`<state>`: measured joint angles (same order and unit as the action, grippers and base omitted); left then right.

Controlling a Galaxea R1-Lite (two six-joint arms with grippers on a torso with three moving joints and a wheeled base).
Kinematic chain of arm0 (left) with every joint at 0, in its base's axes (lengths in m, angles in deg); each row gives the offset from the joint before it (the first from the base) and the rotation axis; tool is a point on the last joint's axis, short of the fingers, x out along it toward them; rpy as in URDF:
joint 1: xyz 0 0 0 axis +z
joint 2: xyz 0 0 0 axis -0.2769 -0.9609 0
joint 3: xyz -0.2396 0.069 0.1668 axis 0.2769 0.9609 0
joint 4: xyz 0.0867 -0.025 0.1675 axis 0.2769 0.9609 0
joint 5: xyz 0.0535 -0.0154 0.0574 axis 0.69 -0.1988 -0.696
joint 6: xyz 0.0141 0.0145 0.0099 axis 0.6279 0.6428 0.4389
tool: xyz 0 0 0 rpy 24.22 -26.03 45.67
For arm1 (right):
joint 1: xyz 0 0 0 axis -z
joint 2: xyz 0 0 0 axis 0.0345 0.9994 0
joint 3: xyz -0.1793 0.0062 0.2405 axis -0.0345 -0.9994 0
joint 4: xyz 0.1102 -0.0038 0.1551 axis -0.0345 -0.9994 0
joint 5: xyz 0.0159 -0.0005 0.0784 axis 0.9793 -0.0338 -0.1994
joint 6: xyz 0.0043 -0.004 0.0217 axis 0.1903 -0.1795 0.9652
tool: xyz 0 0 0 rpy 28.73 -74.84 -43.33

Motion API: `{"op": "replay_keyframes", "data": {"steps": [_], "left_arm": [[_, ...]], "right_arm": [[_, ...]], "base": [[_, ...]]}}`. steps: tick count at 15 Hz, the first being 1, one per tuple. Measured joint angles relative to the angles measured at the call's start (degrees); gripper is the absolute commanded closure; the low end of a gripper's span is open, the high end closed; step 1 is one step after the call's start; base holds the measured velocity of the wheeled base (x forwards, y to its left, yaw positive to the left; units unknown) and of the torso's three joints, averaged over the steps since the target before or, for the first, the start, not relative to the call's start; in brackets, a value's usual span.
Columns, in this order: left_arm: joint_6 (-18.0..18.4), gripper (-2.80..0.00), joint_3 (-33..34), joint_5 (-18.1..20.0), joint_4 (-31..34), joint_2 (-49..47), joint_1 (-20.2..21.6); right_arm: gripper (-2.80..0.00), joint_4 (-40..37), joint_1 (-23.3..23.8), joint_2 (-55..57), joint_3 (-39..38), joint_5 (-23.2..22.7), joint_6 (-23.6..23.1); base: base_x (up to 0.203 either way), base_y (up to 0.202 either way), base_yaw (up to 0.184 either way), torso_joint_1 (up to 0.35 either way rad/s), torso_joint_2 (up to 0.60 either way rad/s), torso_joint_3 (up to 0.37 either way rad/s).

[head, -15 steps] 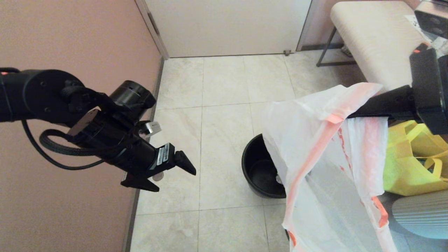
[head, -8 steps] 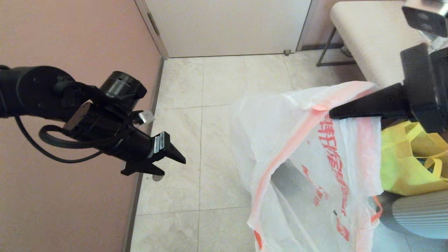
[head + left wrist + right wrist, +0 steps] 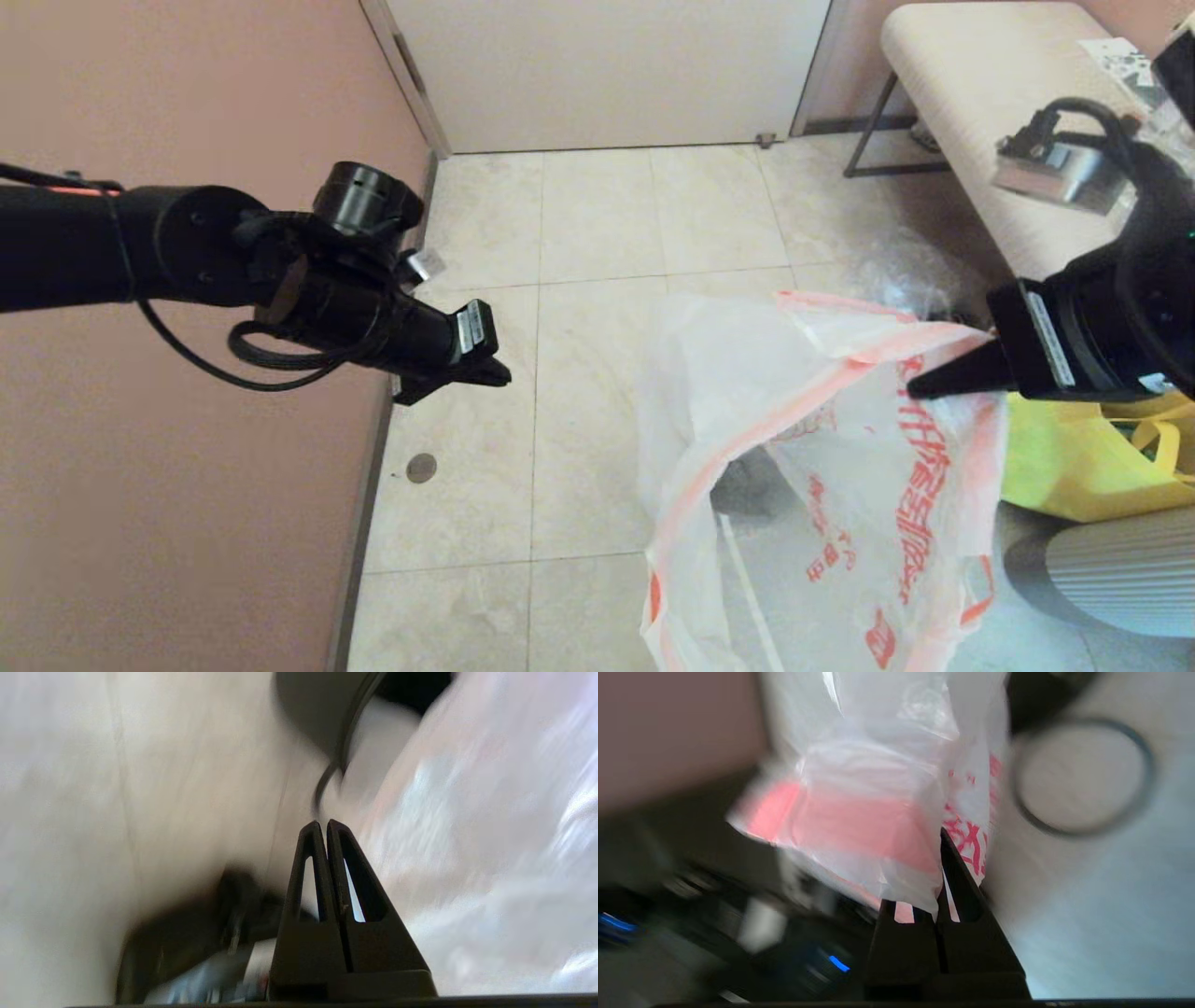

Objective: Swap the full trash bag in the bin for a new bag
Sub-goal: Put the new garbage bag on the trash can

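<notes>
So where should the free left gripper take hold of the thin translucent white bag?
On the orange-pink rim band of the thin translucent white bag, coming from its open left side: the right gripper pinches the opposite rim, the left gripper is shut, empty.

The new bag (image 3: 822, 467) is thin, translucent white plastic film, crinkled and faintly glossy, with an orange-pink rim band and red print. At its 3 o'clock lies a yellow tote (image 3: 1092, 457), probably matt woven cloth. The floor tiles (image 3: 597, 224) look smooth, pale stone with a soft sheen; both grippers are matt black plastic.
</notes>
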<state>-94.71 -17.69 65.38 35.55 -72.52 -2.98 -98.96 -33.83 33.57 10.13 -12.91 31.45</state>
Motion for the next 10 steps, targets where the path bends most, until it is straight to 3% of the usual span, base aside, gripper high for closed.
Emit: {"op": "replay_keyframes", "data": {"steps": [5, 7, 10], "left_arm": [[-2.3, 0.0, -11.7, -1.3, -14.6, -13.2, -4.0], [-2.1, 0.0, -18.0, -1.6, -21.0, -19.0, -5.9], [-1.3, 0.0, -21.4, 0.5, -37.7, -26.6, -8.5]], "right_arm": [[0.0, -3.9, 4.8, 4.4, 0.9, -1.0, -11.5], [0.0, -4.1, 5.4, 6.5, 1.9, -1.0, -13.3], [0.0, -5.7, 5.5, 8.1, 2.2, -1.1, -14.5]], "base": [[0.0, 0.0, 0.0, 0.0, 0.0, 0.0], [0.0, 0.0, 0.0, 0.0, 0.0, 0.0], [0.0, 0.0, 0.0, 0.0, 0.0, 0.0]]}}
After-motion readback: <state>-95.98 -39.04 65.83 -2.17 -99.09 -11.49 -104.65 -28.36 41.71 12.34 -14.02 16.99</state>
